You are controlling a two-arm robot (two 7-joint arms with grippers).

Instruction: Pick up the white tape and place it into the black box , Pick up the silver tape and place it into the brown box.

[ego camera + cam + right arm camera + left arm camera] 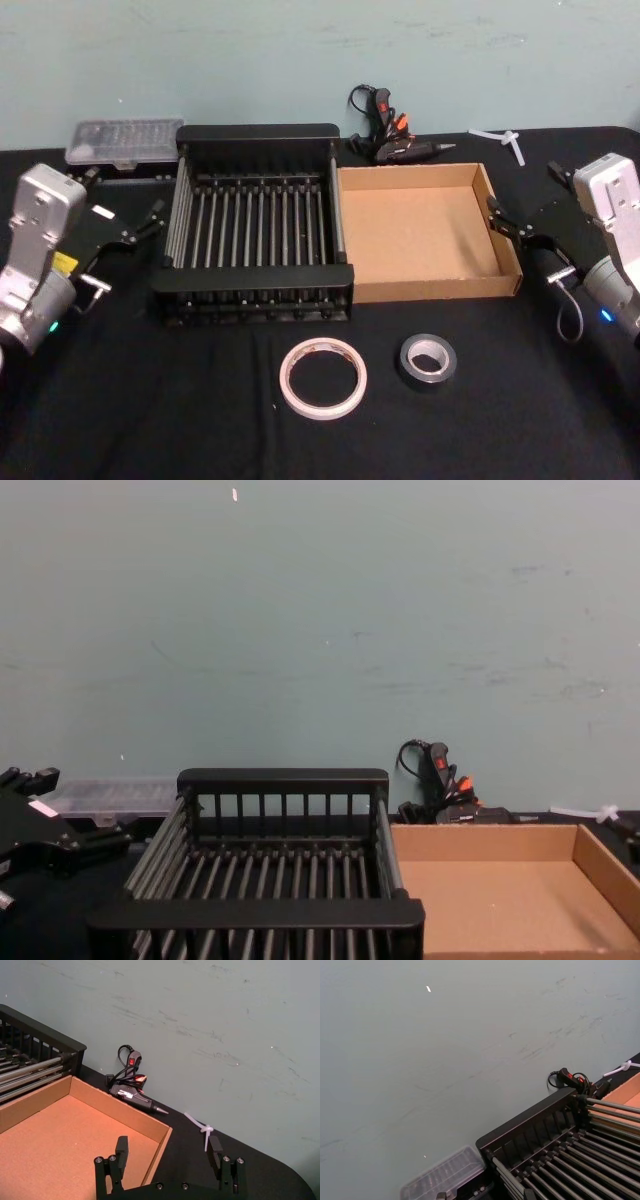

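White tape [323, 377], silver tape [428, 361] on table; no legible writing. Left claw [148, 224], right claw [169, 1156] wide.

The left arm is seen at the left edge of the head view, its silver wrist raised and angled inward. The left gripper [150, 222] is held above the table with its black fingers pointed toward the centre; they appear parted, though this is hard to judge. The right arm is mirrored at the right edge, wrist raised likewise. The right gripper [503, 218] is pointed inward too, and in the right wrist view its fingers [121, 1148] are seen spread wide apart, with nothing held.
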